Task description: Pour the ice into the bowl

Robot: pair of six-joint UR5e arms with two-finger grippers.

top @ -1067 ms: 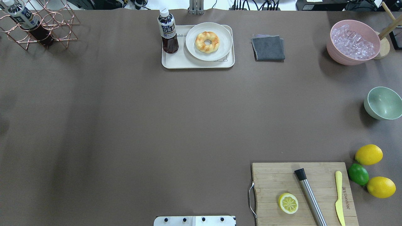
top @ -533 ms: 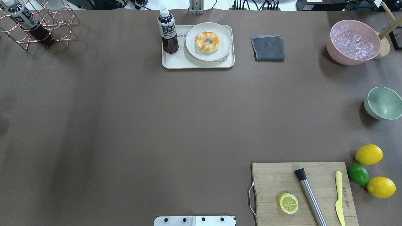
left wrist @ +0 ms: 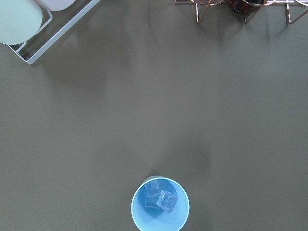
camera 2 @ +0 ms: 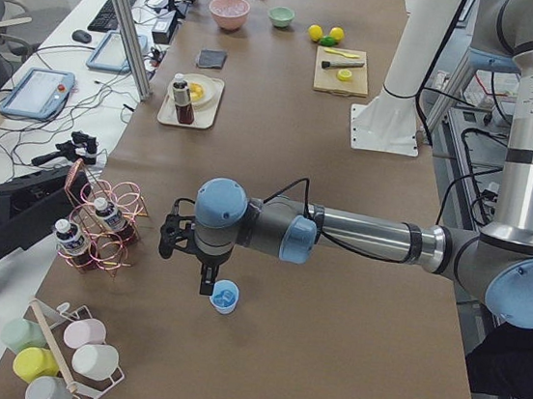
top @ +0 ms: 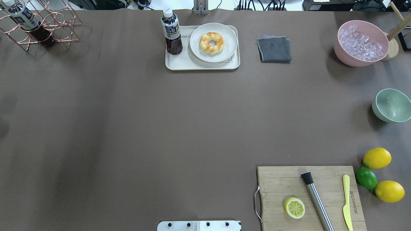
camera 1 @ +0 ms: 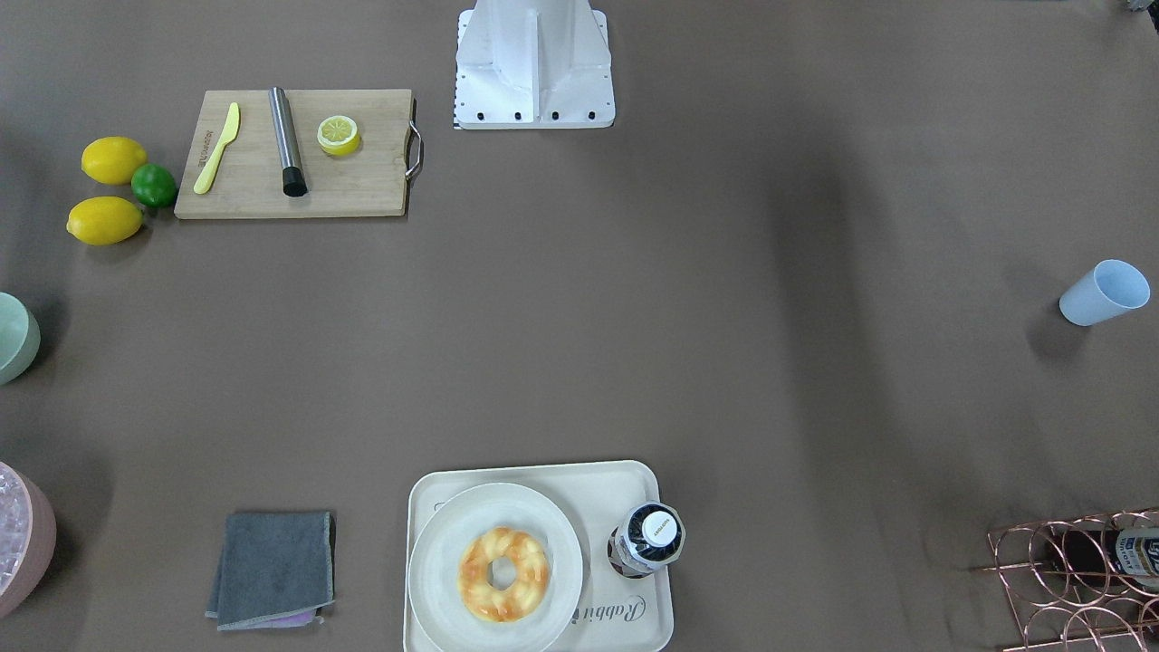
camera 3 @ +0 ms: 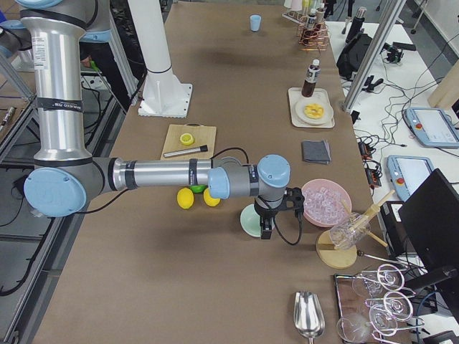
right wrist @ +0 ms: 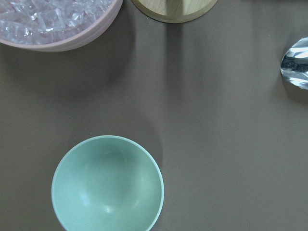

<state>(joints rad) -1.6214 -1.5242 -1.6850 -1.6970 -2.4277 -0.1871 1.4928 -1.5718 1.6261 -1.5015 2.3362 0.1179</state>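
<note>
Ice (left wrist: 162, 199): a few small clear cubes lie at the bottom of a light blue plastic cup (left wrist: 144, 219). The cup stands upright on the brown table cover (top: 135, 128), at the table's far left end as the robot counts sides, with bare cover all around it.

Left gripper (camera 2: 203, 284): it points down, just beside the cup. Only the left-end camera shows it, so the spacing of its fingers cannot be told.

A copper wire rack (camera 1: 1068, 580) holding a dark bottle stands near the cup, farther from the robot.

Bowl: the round, pale mint-green bowl (top: 392, 105) sits upright at the table's right end, well apart from the cup.

Right gripper (camera 3: 265, 229): it points down by the bowl. Only the right-end camera shows it, so its opening cannot be told.

Beyond the bowl stands a pink tub (top: 361, 45) heaped with clear pieces, and beside that a round wooden stand base (right wrist: 173, 9).

Nearer the robot than the bowl lie two lemons (top: 377, 158) and a lime (top: 366, 178), just beside a wooden cutting board (top: 279, 183) that carries a lemon half (top: 294, 207), a steel rod (top: 316, 200) and a yellow knife (top: 346, 202).

At the far edge, a cream tray (top: 179, 62) holds a white plate (top: 196, 48) with a doughnut (top: 212, 42) and an upright bottle (top: 171, 32). A folded grey cloth (top: 274, 48) lies to its right.
</note>
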